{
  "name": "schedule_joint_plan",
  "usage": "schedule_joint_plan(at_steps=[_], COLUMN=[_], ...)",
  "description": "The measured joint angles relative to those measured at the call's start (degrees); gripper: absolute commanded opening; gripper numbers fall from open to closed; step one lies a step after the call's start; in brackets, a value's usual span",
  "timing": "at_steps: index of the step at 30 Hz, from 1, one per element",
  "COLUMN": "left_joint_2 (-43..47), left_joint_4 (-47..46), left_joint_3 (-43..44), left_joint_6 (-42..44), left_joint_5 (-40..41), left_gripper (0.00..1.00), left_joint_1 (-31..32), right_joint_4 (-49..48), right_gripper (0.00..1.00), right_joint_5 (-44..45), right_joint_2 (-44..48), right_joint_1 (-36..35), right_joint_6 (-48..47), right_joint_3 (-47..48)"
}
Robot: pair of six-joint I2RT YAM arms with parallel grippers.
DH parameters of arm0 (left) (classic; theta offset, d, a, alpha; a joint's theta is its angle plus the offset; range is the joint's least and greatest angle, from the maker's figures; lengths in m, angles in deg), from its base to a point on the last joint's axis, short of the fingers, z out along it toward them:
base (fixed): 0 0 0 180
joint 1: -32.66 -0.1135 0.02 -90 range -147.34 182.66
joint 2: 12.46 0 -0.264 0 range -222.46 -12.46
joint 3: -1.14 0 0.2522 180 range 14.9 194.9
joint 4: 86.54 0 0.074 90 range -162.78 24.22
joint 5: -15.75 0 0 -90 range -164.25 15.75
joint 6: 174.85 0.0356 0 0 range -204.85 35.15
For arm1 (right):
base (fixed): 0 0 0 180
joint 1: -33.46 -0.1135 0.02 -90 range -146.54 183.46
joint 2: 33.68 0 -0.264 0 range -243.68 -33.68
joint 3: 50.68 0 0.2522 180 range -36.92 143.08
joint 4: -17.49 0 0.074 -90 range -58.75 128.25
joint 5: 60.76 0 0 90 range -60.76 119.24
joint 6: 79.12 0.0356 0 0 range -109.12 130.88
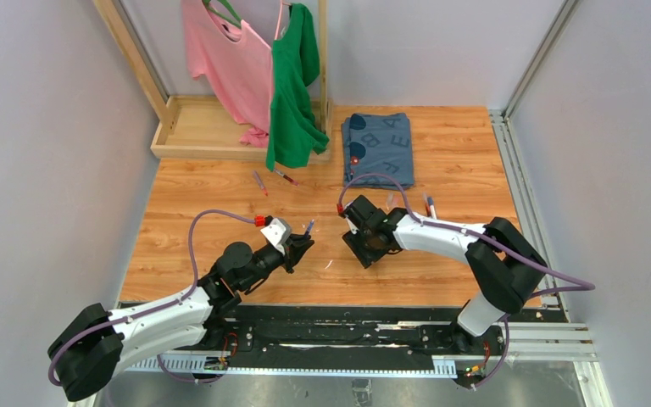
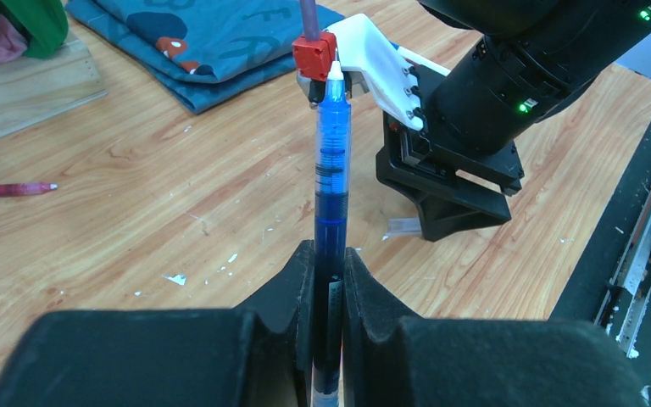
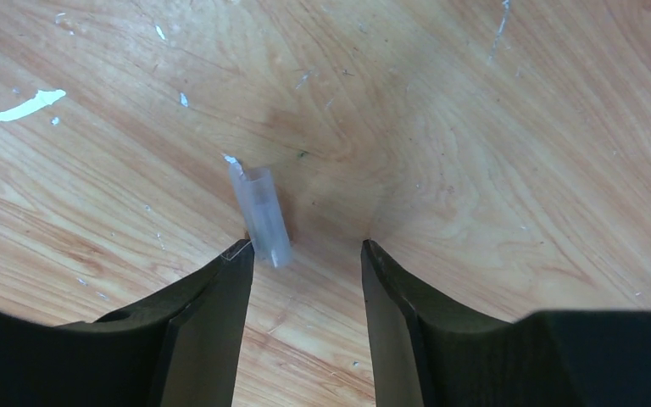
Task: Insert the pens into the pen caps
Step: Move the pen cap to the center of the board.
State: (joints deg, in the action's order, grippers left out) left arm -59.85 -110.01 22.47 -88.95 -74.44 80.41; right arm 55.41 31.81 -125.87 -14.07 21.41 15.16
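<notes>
My left gripper is shut on a blue pen, which stands out past the fingers with its white tip pointing at the right arm. From above, that gripper sits left of centre with the pen's tip showing. My right gripper points down at the wood, open, with nothing between its fingers. A clear pen cap lies on the table just ahead of its left fingertip, touching or nearly touching it. The same cap shows under the right gripper. More pens lie farther back.
A folded blue cloth lies at the back, beside a wooden rack base hung with pink and green shirts. A dark red pen lies off to the left. A white sliver of scrap and paint flecks mark the wood.
</notes>
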Motion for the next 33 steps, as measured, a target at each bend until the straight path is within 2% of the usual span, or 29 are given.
schedule_joint_plan(at_steps=[11, 33], left_joint_2=[0.1, 2.7], left_joint_4=[0.0, 0.1], left_joint_3=[0.0, -1.0], left_joint_6=[0.0, 0.0], left_joint_5=[0.0, 0.5], left_gripper=[0.00, 0.00], left_joint_1=[0.0, 0.0], right_joint_4=[1.7, -1.9], right_gripper=[0.48, 0.42], right_joint_5=[6.6, 5.4], right_joint_2=[-1.1, -8.1], right_joint_1=[0.5, 4.1], right_joint_6=[3.3, 6.0], right_joint_3=[1.5, 9.1])
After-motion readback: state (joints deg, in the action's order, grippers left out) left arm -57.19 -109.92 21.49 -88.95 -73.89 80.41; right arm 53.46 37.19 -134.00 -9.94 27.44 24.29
